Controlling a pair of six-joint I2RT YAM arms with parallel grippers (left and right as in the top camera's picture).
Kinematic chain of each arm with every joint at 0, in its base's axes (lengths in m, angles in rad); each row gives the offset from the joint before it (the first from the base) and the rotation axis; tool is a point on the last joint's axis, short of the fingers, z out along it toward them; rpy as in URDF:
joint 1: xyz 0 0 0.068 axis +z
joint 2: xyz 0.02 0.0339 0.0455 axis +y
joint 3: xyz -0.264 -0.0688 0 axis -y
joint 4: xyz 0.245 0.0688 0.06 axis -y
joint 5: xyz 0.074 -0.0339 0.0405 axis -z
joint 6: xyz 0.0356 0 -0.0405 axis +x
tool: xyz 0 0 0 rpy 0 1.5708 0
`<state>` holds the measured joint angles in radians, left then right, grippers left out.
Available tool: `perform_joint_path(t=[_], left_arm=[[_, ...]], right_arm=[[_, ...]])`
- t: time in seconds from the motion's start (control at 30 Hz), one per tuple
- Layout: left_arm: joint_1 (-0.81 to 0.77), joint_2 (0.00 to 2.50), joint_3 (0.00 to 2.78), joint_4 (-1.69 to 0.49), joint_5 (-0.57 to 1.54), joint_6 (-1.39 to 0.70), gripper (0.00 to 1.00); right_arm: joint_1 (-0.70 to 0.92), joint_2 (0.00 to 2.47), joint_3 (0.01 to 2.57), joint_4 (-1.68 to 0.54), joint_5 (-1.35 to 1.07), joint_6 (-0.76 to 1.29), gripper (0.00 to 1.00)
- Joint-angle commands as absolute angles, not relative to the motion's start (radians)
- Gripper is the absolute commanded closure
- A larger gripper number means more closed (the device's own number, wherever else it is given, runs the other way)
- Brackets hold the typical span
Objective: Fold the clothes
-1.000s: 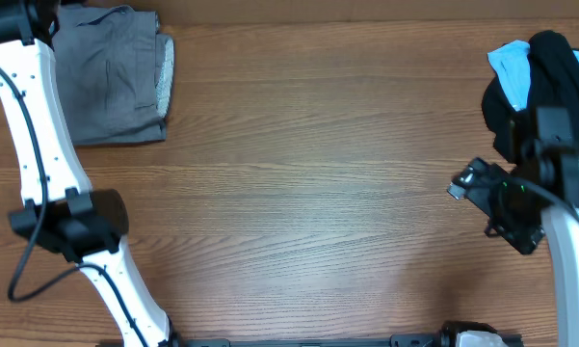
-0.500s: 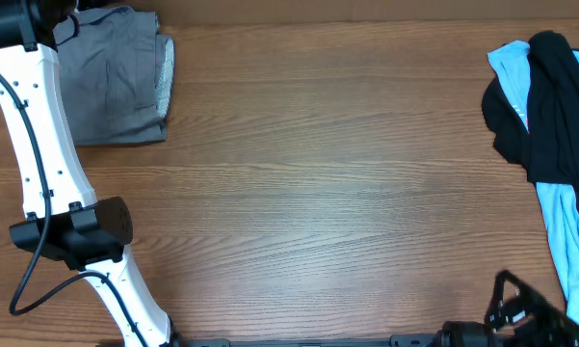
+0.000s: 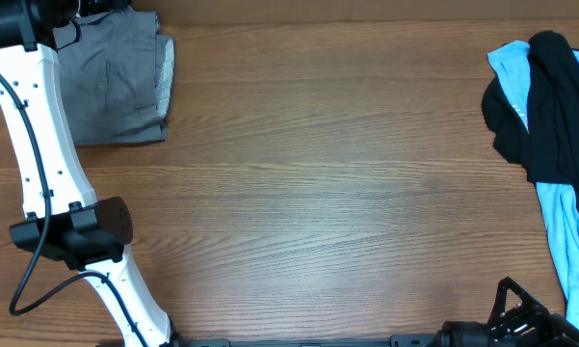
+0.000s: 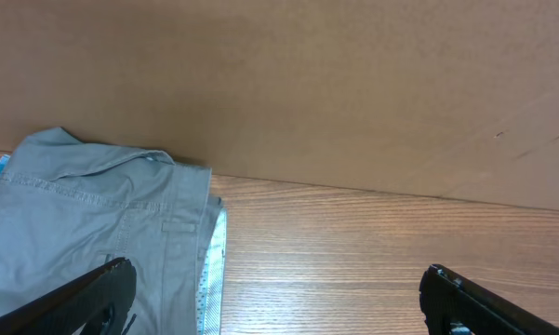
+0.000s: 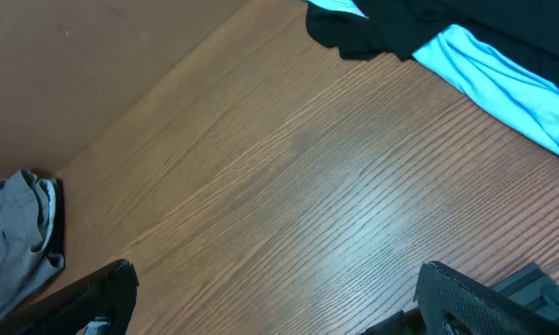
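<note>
Here, the left gripper (image 4: 277,279) and the right gripper (image 5: 277,274) both hang with fingers spread wide above the wooden table (image 3: 318,193), the black garment (image 3: 559,106) draped over the pale-blue garment (image 3: 564,241) at the right edge, the folded grey shorts (image 3: 116,82) in the far-left corner.

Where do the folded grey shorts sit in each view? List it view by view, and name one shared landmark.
Overhead: the grey shorts lie at the top left.
Left wrist: the shorts fill the lower left corner.
Right wrist: the shorts show low at the left edge, partly cut off.
Shared landmark: the wooden table; the shorts lie near its back edge.
</note>
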<state>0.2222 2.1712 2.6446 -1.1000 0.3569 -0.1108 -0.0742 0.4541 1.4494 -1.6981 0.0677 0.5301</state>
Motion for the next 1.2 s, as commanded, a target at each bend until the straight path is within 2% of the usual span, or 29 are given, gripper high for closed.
perform_joint_path(t=[0.0,0.3,0.63,0.87,1.17], left_arm=[[0.222,2.181,2.647,-1.100,0.374,-0.128,0.00],[0.222,2.181,2.647,-1.100,0.374,-0.128,0.00],[0.222,2.181,2.647,-1.100,0.374,-0.128,0.00],[0.222,2.181,2.647,-1.100,0.374,-0.128,0.00],[0.222,2.181,2.647,-1.100,0.374,-0.128,0.00]], right_arm=[[-0.079,0.450,1.453,-1.694,0.081,0.523,0.00],[-0.067,0.449,1.453,-1.678,0.091,0.522,0.00],[0.028,0.372,1.323,-1.457,0.235,0.465,0.00],[0.030,0.265,1.065,-1.181,0.231,0.335,0.00],[0.064,0.123,0.672,-0.727,0.202,0.327,0.00]])
